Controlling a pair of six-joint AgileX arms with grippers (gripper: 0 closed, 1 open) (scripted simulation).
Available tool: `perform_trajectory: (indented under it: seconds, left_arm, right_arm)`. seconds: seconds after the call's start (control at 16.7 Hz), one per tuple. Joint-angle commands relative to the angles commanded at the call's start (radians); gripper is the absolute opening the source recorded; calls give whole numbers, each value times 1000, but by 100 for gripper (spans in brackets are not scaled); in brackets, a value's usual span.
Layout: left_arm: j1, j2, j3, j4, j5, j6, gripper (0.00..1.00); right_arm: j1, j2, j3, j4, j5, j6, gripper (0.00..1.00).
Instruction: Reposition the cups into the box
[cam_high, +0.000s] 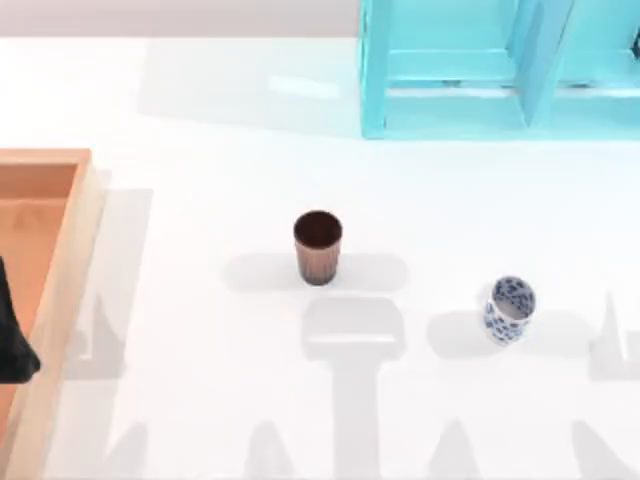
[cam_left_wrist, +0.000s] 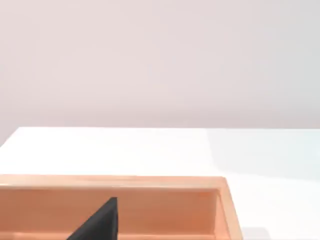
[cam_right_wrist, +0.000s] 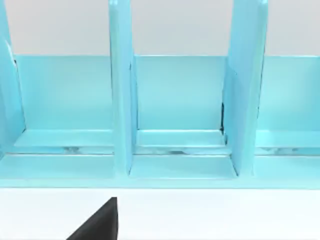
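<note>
Starting with the brown cup (cam_high: 318, 246) mid-tabletop, I should come down over its rim and grip squarely. The floral cup (cam_high: 509, 310) stands to its right; the box (cam_high: 60, 290) waits far left, clear room between. I cannot tell how wide my jaws stand.

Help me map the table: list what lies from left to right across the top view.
Wooden box → dark brown ribbed cup → white cup with blue flowers; the cyan frame sits at the far edge.

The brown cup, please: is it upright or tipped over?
Upright: the brown cup stands on the table, its open mouth facing up.
</note>
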Motion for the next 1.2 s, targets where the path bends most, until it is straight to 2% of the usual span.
perform_trajectory:
  seconds: [0.3,0.54,0.84,1.2]
  left_arm:
    - [-17,46,54,-31,-4,-19,100]
    - [-88,227,262,-154,-18,-94,100]
    - [-234,606,681,-402,-45,-245,100]
    - [-458,1199,1318,-776,-83,-469,100]
  right_arm:
    - [0,0,0,0,0,0,100]
    - [0,0,0,0,0,0,100]
    - [0,0,0,0,0,0,100]
    - [0,0,0,0,0,0,100]
